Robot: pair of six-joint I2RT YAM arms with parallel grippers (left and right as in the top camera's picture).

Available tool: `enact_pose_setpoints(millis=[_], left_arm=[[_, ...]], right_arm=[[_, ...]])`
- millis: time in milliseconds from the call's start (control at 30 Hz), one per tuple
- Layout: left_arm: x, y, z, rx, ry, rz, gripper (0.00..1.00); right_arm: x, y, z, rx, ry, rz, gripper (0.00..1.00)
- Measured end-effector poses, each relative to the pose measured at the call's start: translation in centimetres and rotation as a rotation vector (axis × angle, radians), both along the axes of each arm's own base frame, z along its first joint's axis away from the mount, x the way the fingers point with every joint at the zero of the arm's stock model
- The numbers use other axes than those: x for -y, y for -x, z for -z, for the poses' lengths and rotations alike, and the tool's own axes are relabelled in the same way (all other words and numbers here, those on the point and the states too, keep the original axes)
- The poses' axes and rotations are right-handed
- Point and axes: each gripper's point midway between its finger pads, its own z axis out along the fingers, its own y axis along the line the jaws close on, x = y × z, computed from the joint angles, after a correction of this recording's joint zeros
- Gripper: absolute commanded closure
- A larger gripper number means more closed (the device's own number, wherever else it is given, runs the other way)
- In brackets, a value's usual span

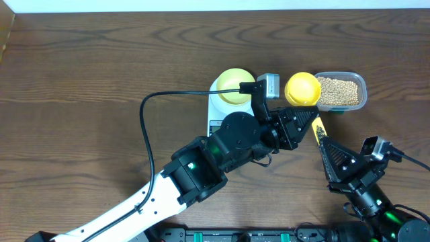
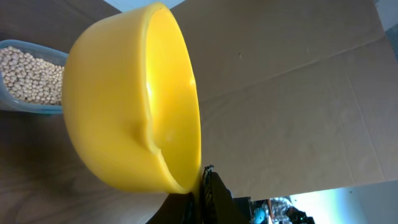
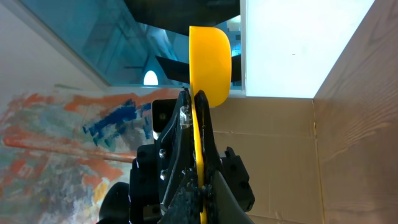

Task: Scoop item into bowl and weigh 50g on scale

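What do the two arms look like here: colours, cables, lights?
The left arm has a white lower link, then bulky black joints with small green lights. A thin black cable loops to a silver camera box at its wrist. The right arm is black with one green light, and the right gripper has tapered black fingers.

My scoop (image 1: 302,89), right of the scale (image 1: 218,111), is bright yellow. The scale is white, and the bowl (image 1: 235,85) on it is a paler yellow. Further right of the scale, tan-beige beans (image 1: 336,91) fill a clear tub (image 1: 363,91). The table (image 1: 101,67) is dark brown woodgrain.
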Motion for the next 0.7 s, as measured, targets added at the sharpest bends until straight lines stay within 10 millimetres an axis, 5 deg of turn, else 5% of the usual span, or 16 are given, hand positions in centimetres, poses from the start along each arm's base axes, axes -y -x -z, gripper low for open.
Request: enact_pose_setpoints(millis=[300,700], left_arm=[[-0.01,-0.04,-0.11,0.003,0.004,-0.001,0.93],[-0.01,-0.04,-0.11,-0.006,0.008,-0.002,0.93]], right_arm=[[0.02,0.0,-0.02,-0.006,-0.008,-0.001,0.74],[0.32,0.1,-0.9,0.034,-0.017,0.018,0.69]])
